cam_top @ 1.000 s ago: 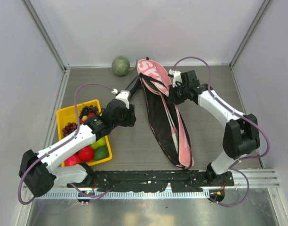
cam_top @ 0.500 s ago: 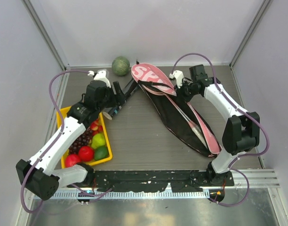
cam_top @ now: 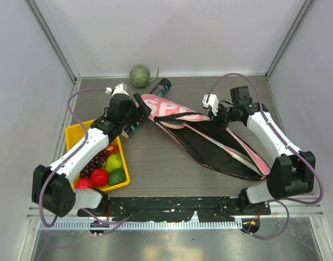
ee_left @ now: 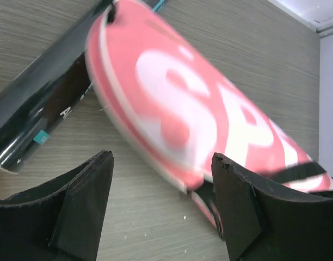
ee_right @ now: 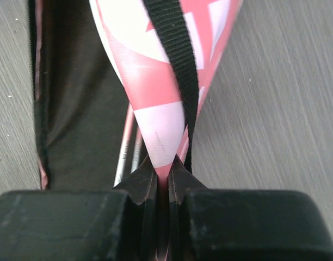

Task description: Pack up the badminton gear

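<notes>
- Your right gripper (ee_right: 162, 163) is clamped on the pink top layer of the SPORT bag (cam_top: 172, 109), holding it up so that the black lining shows.
- The bag lies slantwise across the middle of the table, its wide end toward the far left and its narrow end toward the near right corner.
- Thin racket shafts (cam_top: 223, 145) lie inside the opened bag, so that part looks done. You cannot tell from these views whether both rackets are in.
- Your left gripper (ee_left: 162, 160) hangs over the bag's wide end with its jaws wide apart, holding nothing.
- The black tube (cam_top: 162, 85) lies outside the bag, just beside its wide end. One end is near the far edge by the melon (cam_top: 139, 76), and the other points toward the fruit tray (cam_top: 74, 133) at the left edge.
- No shuttlecock is in sight, and you cannot see whether they sit inside the tube.
- What looks left to do is to get the tube into the bag, then close the bag.
</notes>
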Controlling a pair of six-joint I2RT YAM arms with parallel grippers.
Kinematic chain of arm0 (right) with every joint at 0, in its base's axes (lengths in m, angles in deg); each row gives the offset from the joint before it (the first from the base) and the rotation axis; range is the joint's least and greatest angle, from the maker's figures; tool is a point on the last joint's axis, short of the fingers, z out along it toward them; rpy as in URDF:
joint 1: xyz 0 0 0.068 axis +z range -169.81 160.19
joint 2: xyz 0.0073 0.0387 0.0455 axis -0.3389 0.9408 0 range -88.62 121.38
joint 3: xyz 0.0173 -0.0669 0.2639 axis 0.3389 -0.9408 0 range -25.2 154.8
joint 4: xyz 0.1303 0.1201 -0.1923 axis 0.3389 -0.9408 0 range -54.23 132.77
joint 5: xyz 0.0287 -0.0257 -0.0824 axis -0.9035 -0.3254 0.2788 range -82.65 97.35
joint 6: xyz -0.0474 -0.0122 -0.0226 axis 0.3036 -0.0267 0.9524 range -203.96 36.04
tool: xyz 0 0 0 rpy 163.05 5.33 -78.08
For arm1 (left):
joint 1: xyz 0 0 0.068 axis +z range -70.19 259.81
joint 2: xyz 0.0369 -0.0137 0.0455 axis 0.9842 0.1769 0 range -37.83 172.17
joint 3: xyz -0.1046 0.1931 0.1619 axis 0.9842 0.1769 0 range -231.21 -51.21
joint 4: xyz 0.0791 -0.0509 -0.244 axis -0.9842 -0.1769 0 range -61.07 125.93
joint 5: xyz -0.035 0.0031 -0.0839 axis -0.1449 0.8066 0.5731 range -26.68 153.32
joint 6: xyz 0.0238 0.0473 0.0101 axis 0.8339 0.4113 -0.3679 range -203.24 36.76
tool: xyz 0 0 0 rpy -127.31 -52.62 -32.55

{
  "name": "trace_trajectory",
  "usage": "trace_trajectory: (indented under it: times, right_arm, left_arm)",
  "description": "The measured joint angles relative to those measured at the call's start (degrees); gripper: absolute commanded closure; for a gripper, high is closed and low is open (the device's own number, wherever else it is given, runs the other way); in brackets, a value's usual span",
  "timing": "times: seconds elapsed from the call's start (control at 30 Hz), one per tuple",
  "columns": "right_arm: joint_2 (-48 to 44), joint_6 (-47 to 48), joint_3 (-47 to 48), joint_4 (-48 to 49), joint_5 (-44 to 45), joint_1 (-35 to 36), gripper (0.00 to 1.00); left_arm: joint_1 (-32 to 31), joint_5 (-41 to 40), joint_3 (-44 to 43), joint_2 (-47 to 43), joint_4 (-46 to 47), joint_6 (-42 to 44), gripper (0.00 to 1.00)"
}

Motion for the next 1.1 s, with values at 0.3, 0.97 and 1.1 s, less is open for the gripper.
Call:
trace_trajectory:
  times: [0.3, 0.97, 1.1]
  right_arm:
    - [-2.21, 3.98, -1.99, 3.63, -2.69, 0.31, 0.95]
    - [-4.46, 4.02, -5.07, 7.74, -5.68, 0.31, 0.95]
    - [-4.55, 4.37, -5.09, 7.58, -6.38, 0.31, 0.95]
  left_arm:
    - [0.35, 1.36, 0.11, 3.82, 1.75, -4.9, 0.42]
    - [1.03, 2.8, 2.62, 5.86, 6.64, -10.62, 0.45]
    - [1.66, 3.21, 2.51, 6.1, 6.73, -10.25, 0.6]
